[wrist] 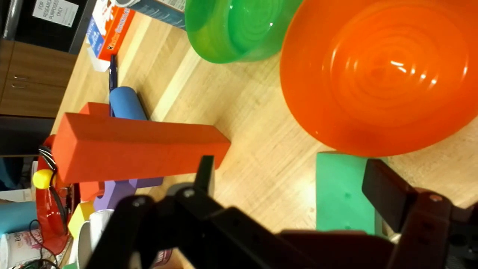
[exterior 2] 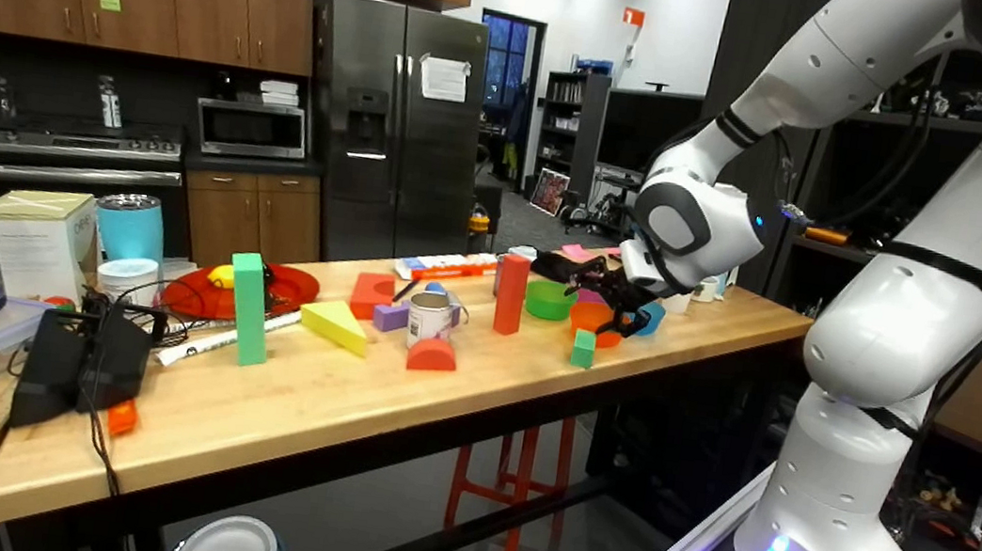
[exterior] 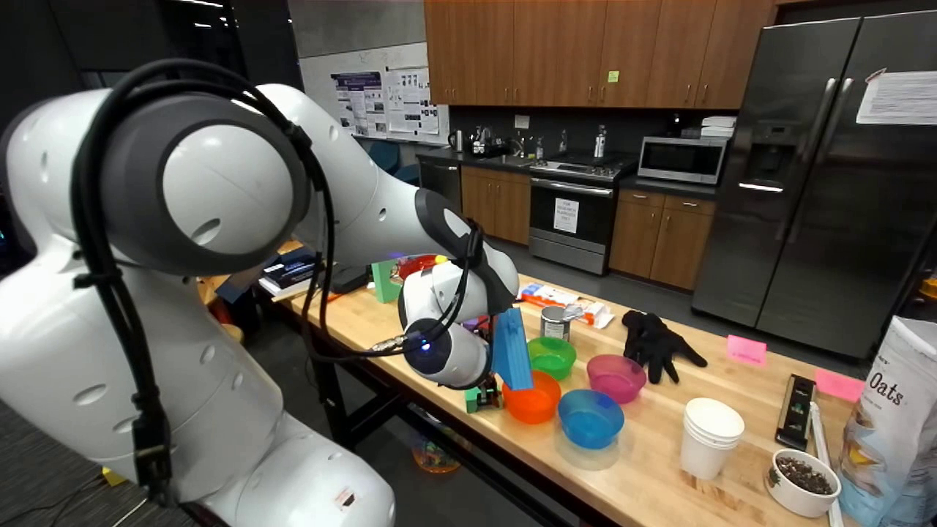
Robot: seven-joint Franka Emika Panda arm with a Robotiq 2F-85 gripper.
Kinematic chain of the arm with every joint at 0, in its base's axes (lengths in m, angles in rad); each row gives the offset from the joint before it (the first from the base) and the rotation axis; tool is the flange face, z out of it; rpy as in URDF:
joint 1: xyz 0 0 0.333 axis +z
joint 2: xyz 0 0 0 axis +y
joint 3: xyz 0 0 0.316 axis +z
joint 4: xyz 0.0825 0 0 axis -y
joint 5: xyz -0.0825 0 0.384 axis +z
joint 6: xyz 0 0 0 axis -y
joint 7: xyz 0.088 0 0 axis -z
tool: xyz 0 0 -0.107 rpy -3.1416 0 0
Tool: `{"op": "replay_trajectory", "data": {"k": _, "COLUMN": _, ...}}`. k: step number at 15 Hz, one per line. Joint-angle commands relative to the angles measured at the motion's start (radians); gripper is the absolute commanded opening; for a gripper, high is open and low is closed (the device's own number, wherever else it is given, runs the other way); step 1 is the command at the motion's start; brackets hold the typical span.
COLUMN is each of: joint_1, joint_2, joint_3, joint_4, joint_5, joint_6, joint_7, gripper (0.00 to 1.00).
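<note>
My gripper (wrist: 294, 183) is open in the wrist view, with nothing between its fingers but table and part of a small green block (wrist: 341, 190). The right finger overlaps the block's edge in that view; I cannot tell if they touch. The green block also shows by the gripper in both exterior views (exterior: 473, 400) (exterior 2: 583, 349). An orange bowl (wrist: 392, 74) lies right beside the block, with a green bowl (wrist: 239, 33) beyond. A tall red block (wrist: 138, 149) stands upright past the left finger. A blue flat piece (exterior: 512, 348) shows beside the gripper in an exterior view.
Blue (exterior: 591, 419) and pink (exterior: 616, 378) bowls stand near the orange one. A black glove (exterior: 655, 344), white cups (exterior: 710, 439) and an oats bag (exterior: 882, 424) are further along. A tall green block (exterior 2: 249, 310), yellow wedge (exterior 2: 334, 326) and open can (exterior 2: 428, 319) stand at the other end.
</note>
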Motion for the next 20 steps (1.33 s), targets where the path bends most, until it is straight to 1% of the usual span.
{"op": "replay_trajectory", "data": {"k": 1, "joint_1": 0.015, "joint_2": 0.002, "joint_3": -0.019, "joint_4": 0.003, "joint_5": 0.015, "joint_6": 0.002, "joint_7": -0.021, "gripper": 1.00}}
{"op": "replay_trajectory", "data": {"k": 4, "joint_1": 0.015, "joint_2": 0.002, "joint_3": -0.019, "joint_4": 0.003, "joint_5": 0.015, "joint_6": 0.003, "joint_7": -0.021, "gripper": 1.00}}
{"op": "replay_trajectory", "data": {"k": 5, "joint_1": 0.022, "joint_2": 0.028, "joint_3": -0.029, "joint_4": 0.012, "joint_5": 0.000, "joint_6": -0.021, "joint_7": -0.016, "gripper": 1.00}}
{"op": "replay_trajectory", "data": {"k": 6, "joint_1": 0.018, "joint_2": 0.055, "joint_3": -0.023, "joint_4": 0.018, "joint_5": -0.030, "joint_6": -0.045, "joint_7": 0.022, "gripper": 1.00}}
{"op": "replay_trajectory", "data": {"k": 7, "joint_1": 0.032, "joint_2": 0.075, "joint_3": -0.041, "joint_4": 0.024, "joint_5": -0.027, "joint_6": -0.065, "joint_7": 0.006, "gripper": 1.00}}
{"op": "replay_trajectory", "data": {"k": 10, "joint_1": 0.033, "joint_2": 0.100, "joint_3": -0.051, "joint_4": 0.036, "joint_5": -0.047, "joint_6": -0.084, "joint_7": 0.025, "gripper": 1.00}}
{"op": "replay_trajectory", "data": {"k": 13, "joint_1": 0.027, "joint_2": 0.104, "joint_3": -0.047, "joint_4": 0.038, "joint_5": -0.088, "joint_6": -0.085, "joint_7": 0.056, "gripper": 1.00}}
{"op": "replay_trajectory", "data": {"k": 14, "joint_1": 0.016, "joint_2": 0.063, "joint_3": -0.036, "joint_4": 0.027, "joint_5": -0.049, "joint_6": -0.078, "joint_7": 0.010, "gripper": 1.00}}
{"op": "replay_trajectory", "data": {"k": 20, "joint_1": 0.011, "joint_2": 0.069, "joint_3": -0.038, "joint_4": 0.035, "joint_5": -0.060, "joint_6": -0.088, "joint_7": 0.003, "gripper": 1.00}}
